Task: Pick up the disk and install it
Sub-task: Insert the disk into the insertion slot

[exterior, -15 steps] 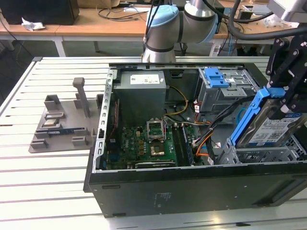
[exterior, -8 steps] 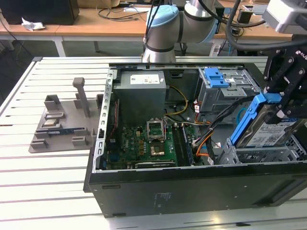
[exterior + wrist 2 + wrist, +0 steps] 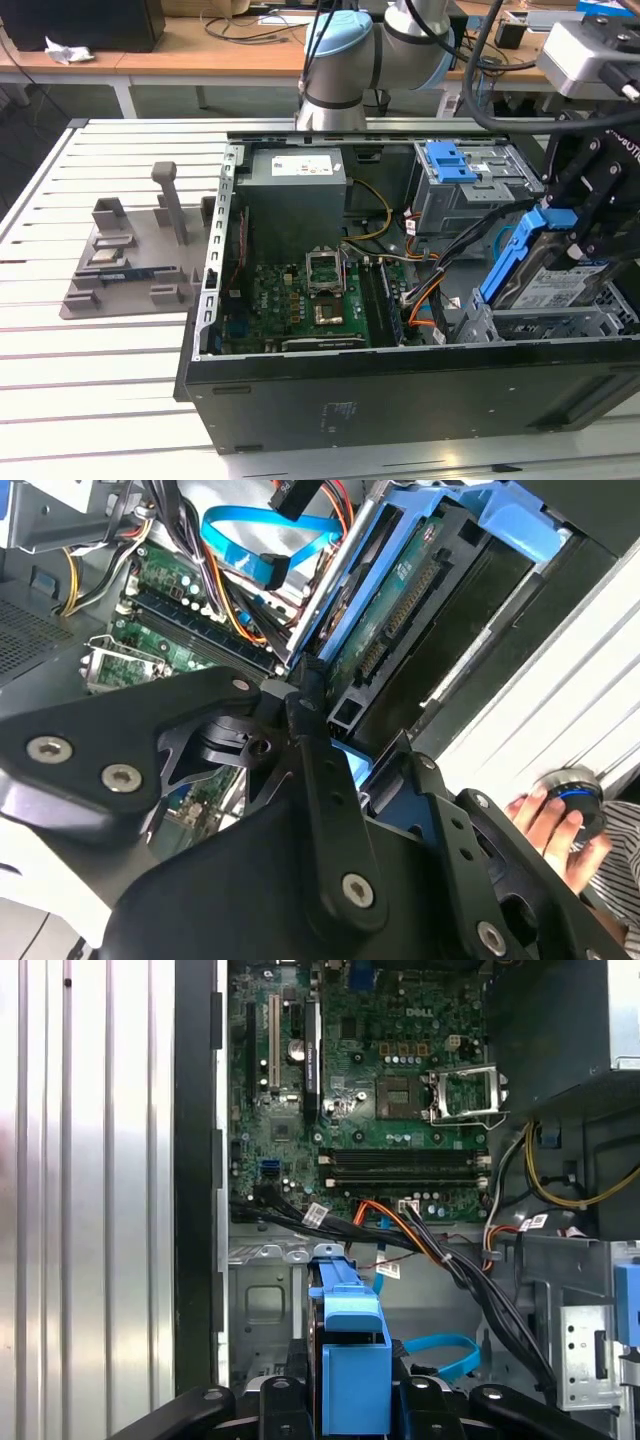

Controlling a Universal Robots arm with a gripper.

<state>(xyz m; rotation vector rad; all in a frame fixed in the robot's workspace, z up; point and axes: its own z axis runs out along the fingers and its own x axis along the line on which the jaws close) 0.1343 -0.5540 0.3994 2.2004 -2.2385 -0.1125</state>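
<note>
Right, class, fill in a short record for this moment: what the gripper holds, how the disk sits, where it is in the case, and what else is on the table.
gripper: shut on the disk
disk: tilted, one end raised, not yet seated
computer case: lying open, motherboard exposed
position: above the grey drive cage, at the exterior view's right end of the computer case
table: grey parts tray beside the computer case, on the exterior view's left
person: hand on a round knob, in the second wrist view
</note>
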